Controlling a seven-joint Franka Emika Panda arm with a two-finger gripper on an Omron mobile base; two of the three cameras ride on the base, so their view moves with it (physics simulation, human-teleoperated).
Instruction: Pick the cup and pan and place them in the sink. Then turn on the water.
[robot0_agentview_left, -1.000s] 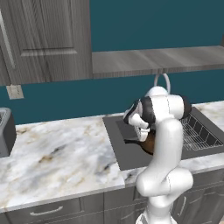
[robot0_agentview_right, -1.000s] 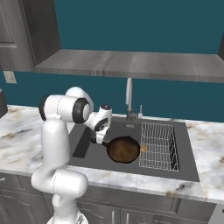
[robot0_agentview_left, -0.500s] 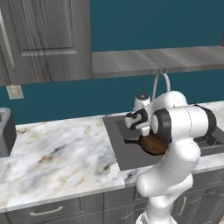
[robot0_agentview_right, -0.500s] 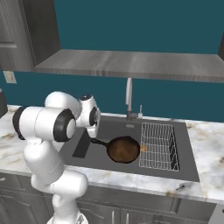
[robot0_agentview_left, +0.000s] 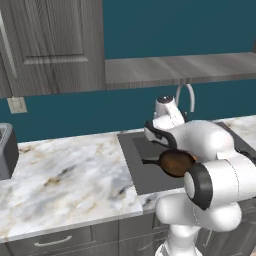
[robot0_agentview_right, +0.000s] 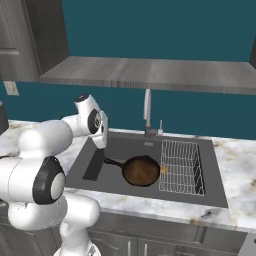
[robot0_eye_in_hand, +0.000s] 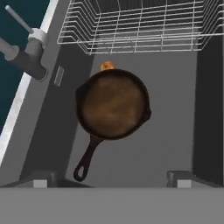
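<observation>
A simulated kitchen: a teal wall, grey wood-grain wall cupboards (robot0_agentview_left: 47, 45), a long grey shelf (robot0_agentview_right: 150, 74), and a white marble counter with grey veining (robot0_agentview_left: 65, 175) into which the large rectangular dark grey sink (robot0_agentview_right: 120, 148) is set. The tall curved grey gooseneck faucet (robot0_agentview_right: 147, 111) stands at the sink's back rim, against the wall.

On the basin floor lies the round dark cast-iron pan with a brownish inside (robot0_eye_in_hand: 113, 104), flat and upright, its short black handle (robot0_eye_in_hand: 87, 156) pointing toward the basin's left end in the right base view. Bare basin floor shows round the pan; its handle tip reaches right up to the left wall. Just beside the pan, on the side away from the handle, stands a white wire rack (robot0_agentview_right: 181, 166) that takes up the right part of the basin. A small orange object (robot0_eye_in_hand: 106, 66) lies between pan rim and rack; what it is cannot be told.

The two-finger gripper (robot0_eye_in_hand: 107, 178) hangs above the handle end of the pan with its tips spread wide, holding nothing and well clear of the handle.
</observation>
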